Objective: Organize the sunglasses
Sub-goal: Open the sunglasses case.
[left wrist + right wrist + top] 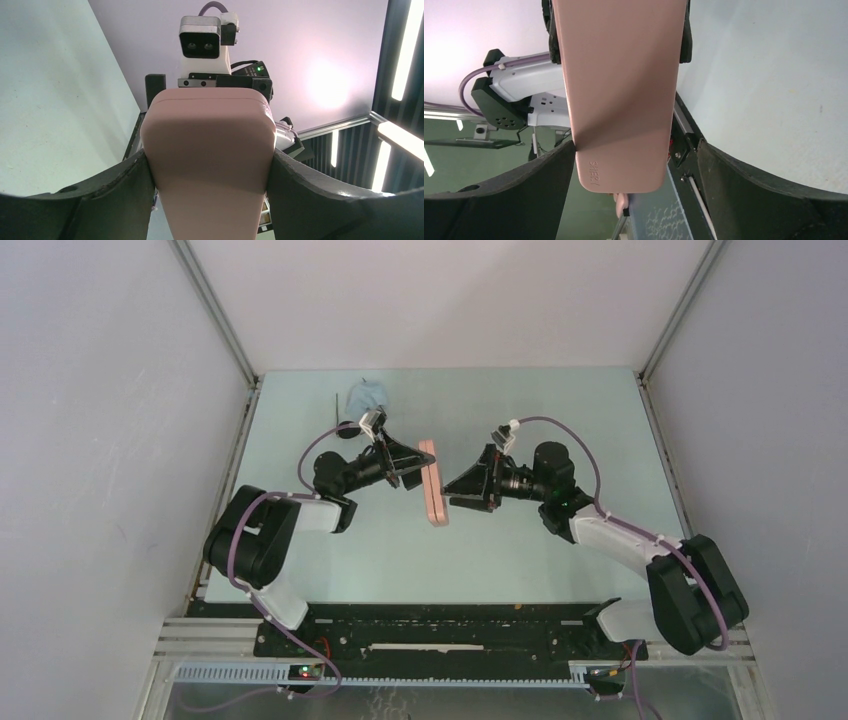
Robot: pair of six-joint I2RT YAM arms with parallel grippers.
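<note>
Shows a pale green counter (540, 560) walled by grey panels, with a crumpled light blue cloth (368, 395) near its far left corner. Catches a pink oblong case (433, 485) held mid-counter between the two arms, standing squarely between their tips. Has the left tool (416, 476) clamped on the case's two long sides, fingers (100, 190) pressed against it in the left wrist view. Has the right tool (460, 487) spread wide around the case's near end, right finger (749, 190) clear of it, gripping nothing. Leaves the small dark wire-armed sunglasses (346, 430) on the counter just beside the cloth, partly hidden behind the left arm (340, 475), behind the left tool and well apart from the right.
</note>
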